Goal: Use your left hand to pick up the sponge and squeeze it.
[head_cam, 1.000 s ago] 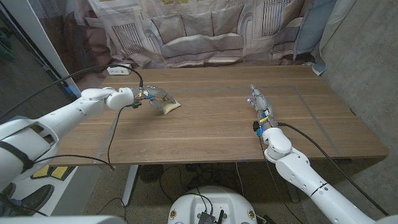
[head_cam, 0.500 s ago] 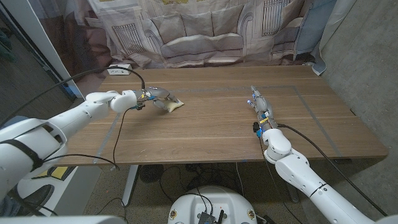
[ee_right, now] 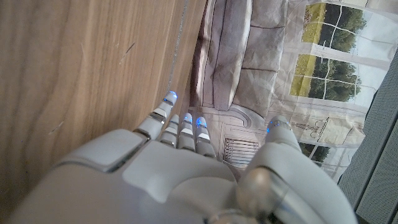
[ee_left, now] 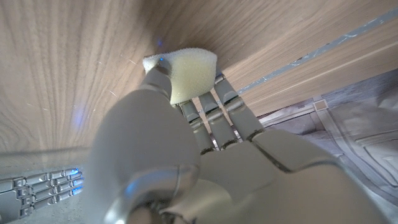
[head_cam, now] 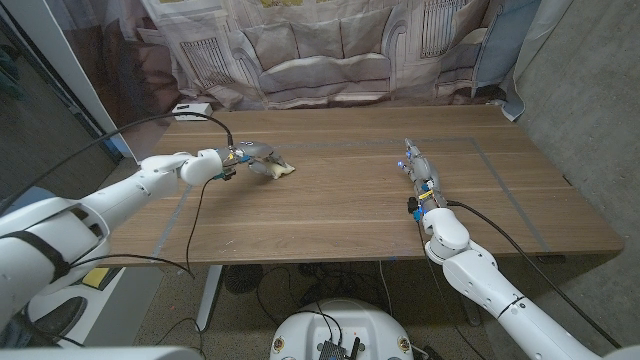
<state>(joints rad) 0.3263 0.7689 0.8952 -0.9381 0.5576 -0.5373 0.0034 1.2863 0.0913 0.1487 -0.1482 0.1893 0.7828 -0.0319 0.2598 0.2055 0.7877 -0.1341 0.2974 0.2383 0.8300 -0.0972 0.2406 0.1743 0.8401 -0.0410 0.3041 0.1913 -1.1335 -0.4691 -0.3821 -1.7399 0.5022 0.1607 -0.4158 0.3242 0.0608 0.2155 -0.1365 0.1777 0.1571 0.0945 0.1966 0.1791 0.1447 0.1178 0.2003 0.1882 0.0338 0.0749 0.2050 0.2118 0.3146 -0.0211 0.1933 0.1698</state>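
Since a second ago the left hand (head_cam: 252, 155) has come down a little, while the right hand (head_cam: 417, 167) has stayed where it was.

From the head camera, the left arm reaches in over the bench's left edge, and its hand is over the back left part of the wooden bench. The sponge, pale yellow, sticks out just past the fingers, on the side away from the left edge. Whether the sponge touches the bench or hangs just above it cannot be told from this view.

From the left wrist camera, the left hand (ee_left: 205, 162) is seen from behind, and the sponge (ee_left: 186, 71) is pinched between the thumb and the fingers (ee_left: 214, 106), with the wood grain of the bench (ee_left: 68, 68) close behind it. The sponge's visible edge looks bulged where the thumb presses in.

The right hand is above the bench, well apart from the sponge toward the right edge, with its fingers stretched out straight and close together toward the back edge; it holds nothing. From the right wrist camera, the right hand (ee_right: 180, 155) stands over the bench (ee_right: 81, 68), its fingers (ee_right: 183, 127) side by side and pointing at a curtain (ee_right: 249, 62) printed with a sofa and windows, which hangs behind the bench's back edge. A black cable (head_cam: 190, 215) hangs from the left arm across the bench's left part.
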